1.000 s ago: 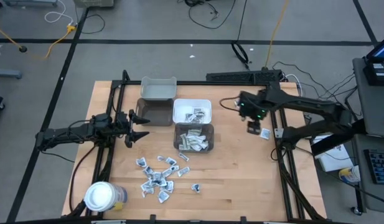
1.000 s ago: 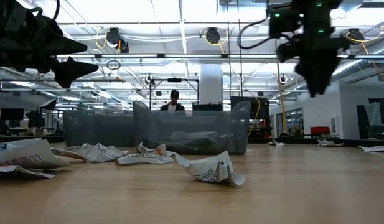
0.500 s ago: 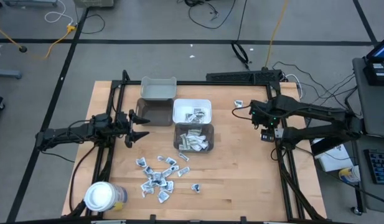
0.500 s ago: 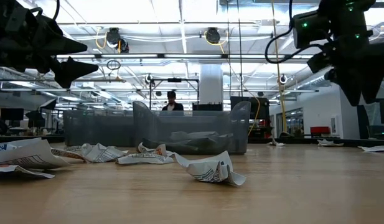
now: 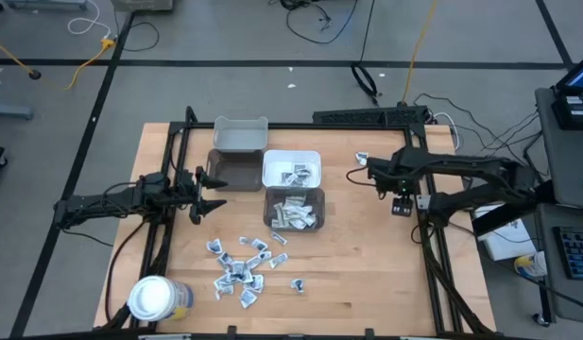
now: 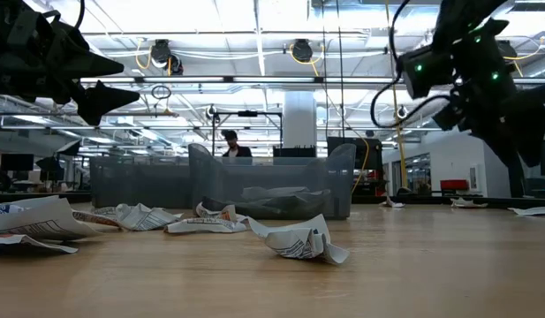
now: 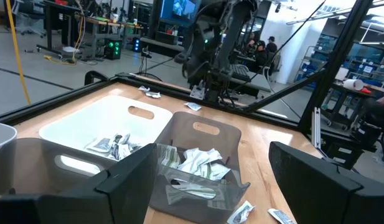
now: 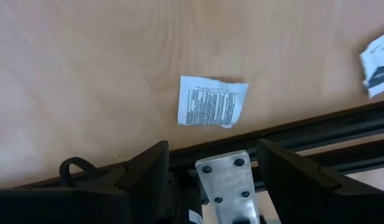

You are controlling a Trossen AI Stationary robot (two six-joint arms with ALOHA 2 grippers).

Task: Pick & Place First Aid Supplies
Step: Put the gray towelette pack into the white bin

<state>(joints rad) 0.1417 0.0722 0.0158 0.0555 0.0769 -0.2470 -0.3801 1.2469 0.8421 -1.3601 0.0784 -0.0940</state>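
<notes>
Lying flat beneath the right gripper (jaws apart, like the left's), a white packet shows dark print.

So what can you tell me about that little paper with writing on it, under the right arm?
The packet is a small, flat, white paper rectangle with rows of dark print on its upper face. Its edges look a bit ragged. It lies flat on the bare wooden table, near the black frame rail at the table's edge, and nothing is on it or holding it. The right tool is above it, fingers open and empty.
</notes>
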